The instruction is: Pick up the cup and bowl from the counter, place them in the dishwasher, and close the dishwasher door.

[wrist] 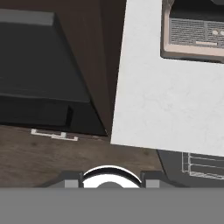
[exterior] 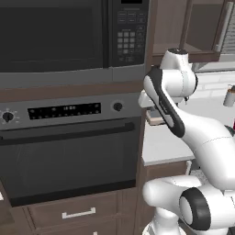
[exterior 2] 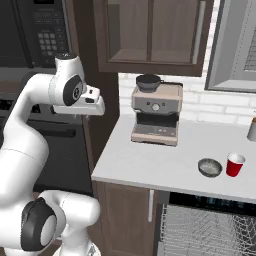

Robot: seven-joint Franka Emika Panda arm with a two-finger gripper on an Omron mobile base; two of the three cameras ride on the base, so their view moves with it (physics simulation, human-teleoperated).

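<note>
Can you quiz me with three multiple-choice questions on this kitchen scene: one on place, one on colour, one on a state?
1. Where is the bowl?
A. beside the cup on the counter
B. in the dishwasher
C. on the coffee machine

2. What colour is the cup?
A. blue
B. red
C. green

3. What state is the dishwasher in?
A. open, rack showing
B. shut
C. holding the bowl

Answers: 1 A, the bowl sits just left of the cup on the counter. 2 B, its outside is red. 3 A, the white wire rack shows below the counter.
</note>
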